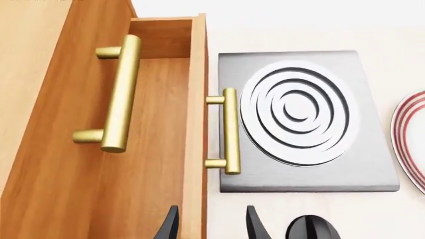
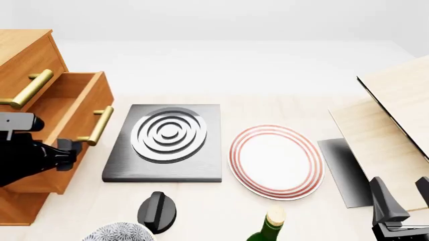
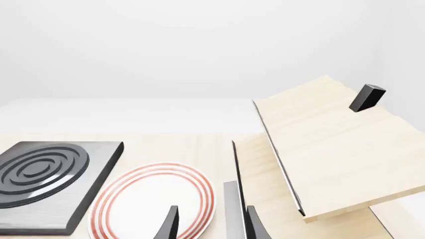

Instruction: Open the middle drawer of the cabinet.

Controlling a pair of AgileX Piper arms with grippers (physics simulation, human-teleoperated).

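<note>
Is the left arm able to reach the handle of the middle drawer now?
Probably yes. The left gripper is open, with the middle drawer pulled out and its brass handle straight ahead of the fingers. Nothing lies between them.

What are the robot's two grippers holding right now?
Nothing. The left gripper is open short of the pulled-out orange-brown wooden middle drawer's brass bar handle. The right gripper is open and empty.

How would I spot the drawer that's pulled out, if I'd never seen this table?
Find the big orange-brown wooden cabinet at the table's left edge. The middle drawer juts out of its front as an open box beside the grey ringed slab. The top drawer, brass handle included, stays flush.
</note>
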